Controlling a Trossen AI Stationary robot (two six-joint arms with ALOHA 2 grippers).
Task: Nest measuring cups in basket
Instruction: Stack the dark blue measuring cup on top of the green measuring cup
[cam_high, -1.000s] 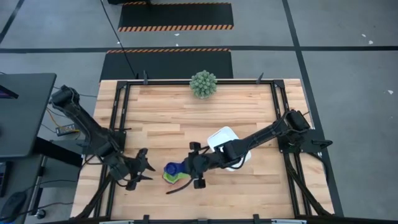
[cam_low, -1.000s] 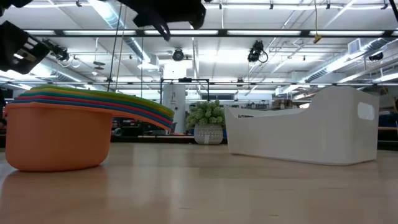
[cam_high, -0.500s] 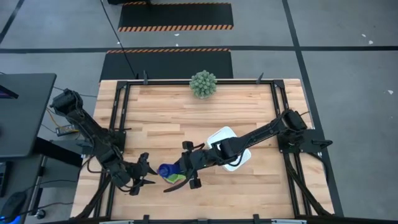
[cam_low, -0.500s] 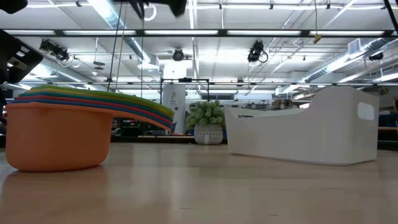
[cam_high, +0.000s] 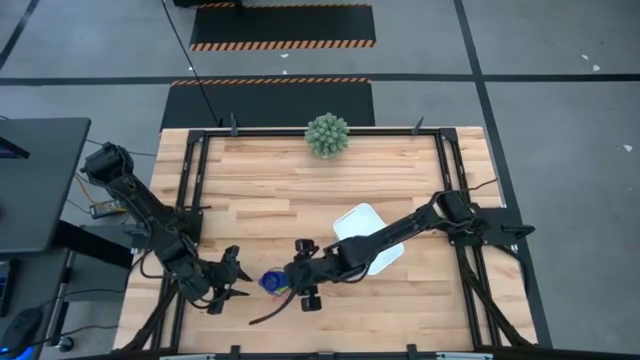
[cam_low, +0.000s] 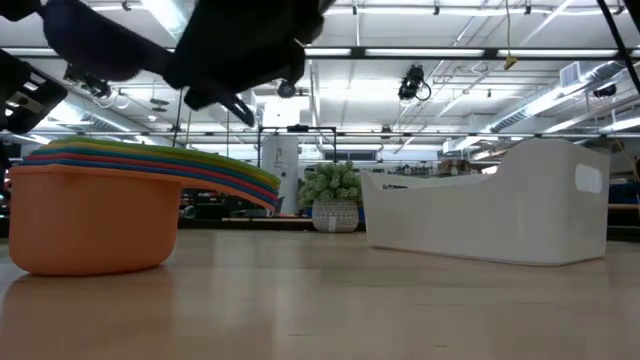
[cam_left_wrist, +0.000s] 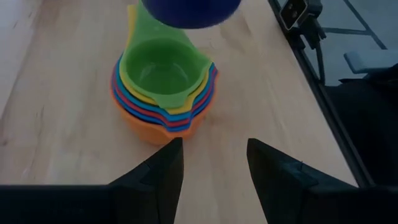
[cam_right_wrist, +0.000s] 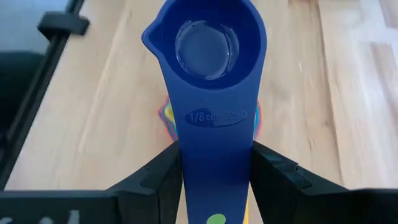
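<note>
Right wrist view: right gripper (cam_right_wrist: 214, 186) clamps the small dark blue plastic measuring cup (cam_right_wrist: 208, 74) by its handle, bowl straight ahead of the jaws, directly over the nested multicoloured plastic cup stack (cam_left_wrist: 163, 87); left gripper (cam_left_wrist: 214, 162), half-open and empty, faces the stack.

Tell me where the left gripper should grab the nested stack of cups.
Probably the fanned handles, approached from the side they stick out on: they jut flat past the nested stack, while its round orange bottom cup looks wide for the left gripper.

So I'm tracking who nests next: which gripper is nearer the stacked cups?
Right. The right gripper hovers over the stacked cups holding the dark blue cup; the left gripper sits beside them.
</note>
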